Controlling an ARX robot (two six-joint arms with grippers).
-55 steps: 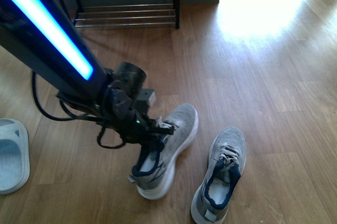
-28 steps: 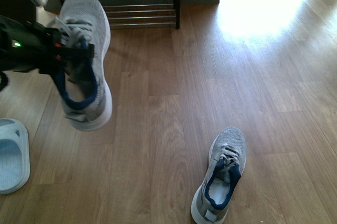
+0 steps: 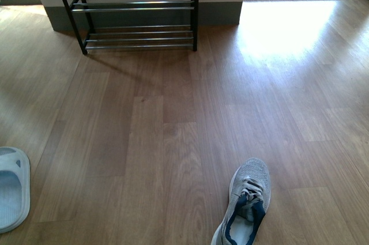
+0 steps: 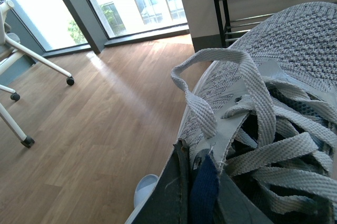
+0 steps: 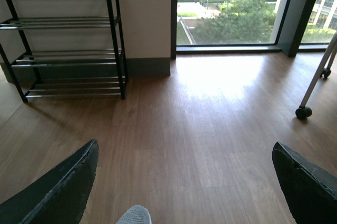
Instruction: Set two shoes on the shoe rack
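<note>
The left gripper (image 4: 204, 182) is clamped on the collar of 1 grey knit sneaker (image 4: 300, 45). Its dark fingers (image 4: 168, 197) pinch the navy lining, and the white laces (image 4: 253, 103) lie loose over the tongue. This sneaker is held in the air above the wood floor (image 3: 173, 112), its toe pointing toward the shoe rack (image 4: 247, 2), which stands against the wall. The right gripper (image 5: 184, 147) hangs with its jaws wide apart, holding nothing. The other grey sneaker (image 3: 247, 199) lies on the floor, well apart from the rack. 1 pale blue slide (image 3: 11, 190) lies at the left edge of the front view.
</note>
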